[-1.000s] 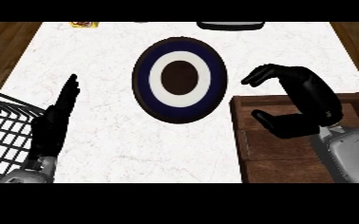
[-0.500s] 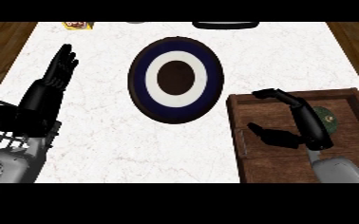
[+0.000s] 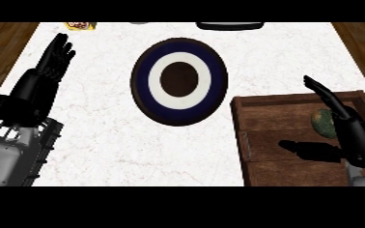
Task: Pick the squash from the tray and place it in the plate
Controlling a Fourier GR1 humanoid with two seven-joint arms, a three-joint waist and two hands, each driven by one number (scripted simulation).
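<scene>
One squash (image 3: 324, 122), green and mottled, is seen lying in the tray (image 3: 285, 140), near the tray's right side and partly hidden by the right hand (image 3: 343, 121). That hand is held over the tray just beside the squash, fingers extended, thumb apart, nothing gripped. The left hand (image 3: 44, 79) is rested open, fingers up, well left of the tray. The plate (image 3: 179, 81) is set just up-left of the tray. The squash is judged hard-skinned, rounded, fairly light, possibly slippery; a wrap across its middle is advised. No readable writing is found; a small yellow item (image 3: 80, 25) far up-left of the tray is too small to read.
</scene>
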